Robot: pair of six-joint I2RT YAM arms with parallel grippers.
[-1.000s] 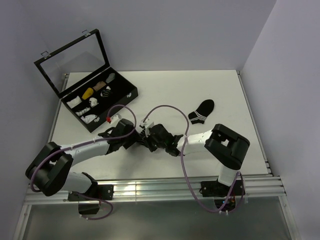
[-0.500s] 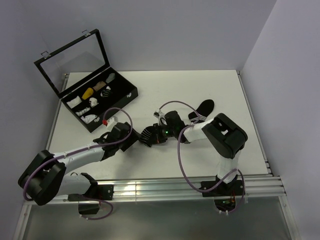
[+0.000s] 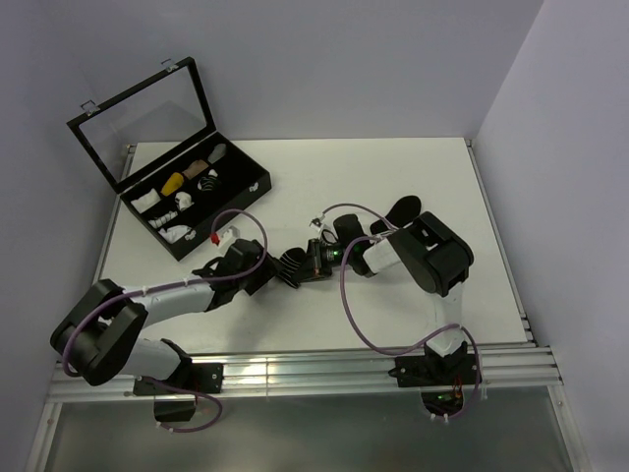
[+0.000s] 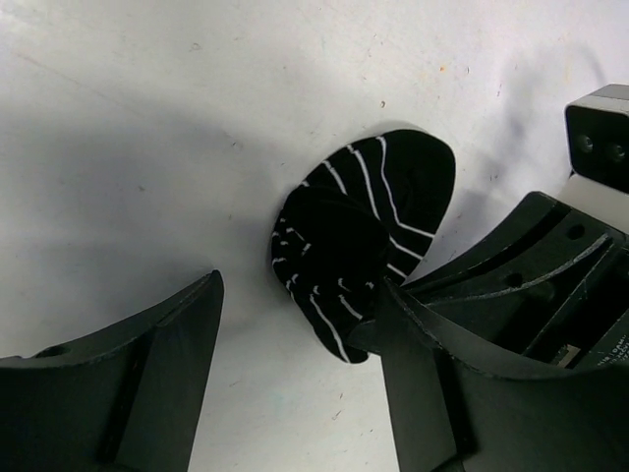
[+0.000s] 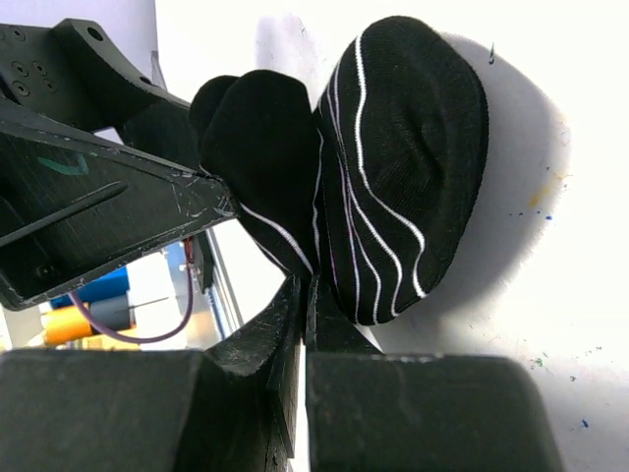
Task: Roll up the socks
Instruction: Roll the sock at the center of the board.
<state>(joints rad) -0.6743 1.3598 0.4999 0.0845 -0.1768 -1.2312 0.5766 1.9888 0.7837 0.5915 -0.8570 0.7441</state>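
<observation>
Since the earlier view, the right arm's elbow has been swung toward the far edge, so that the second black sock (image 3: 404, 207) is now partly covered by it, and the left gripper (image 4: 295, 295) has been opened. Its fingers are spread to either side of the half-rolled black fabric sock with thin white stripes (image 4: 364, 226), one finger touching the bundle and the other apart from it. The right gripper (image 5: 303, 293) is clenched, and a fold at the bundle's edge appears to be pinched in it. This sock is found near the middle of the white table (image 3: 393, 167), somewhat toward the near edge.

Soft, light, limp knit is to be expected. Little force is needed, but no shape will be held, and the roll is likely to spring open once released. Hold is best taken across the thick middle, not on a loose lip.

At the far left corner, a black hinged case with a clear lid (image 3: 147, 123) is filled with small rolled bundles (image 3: 182, 197), well apart from the work. The way is crowded chiefly by the two grippers themselves, set nearly tip to tip, and by the purple cables (image 3: 344, 206) looped above them.
</observation>
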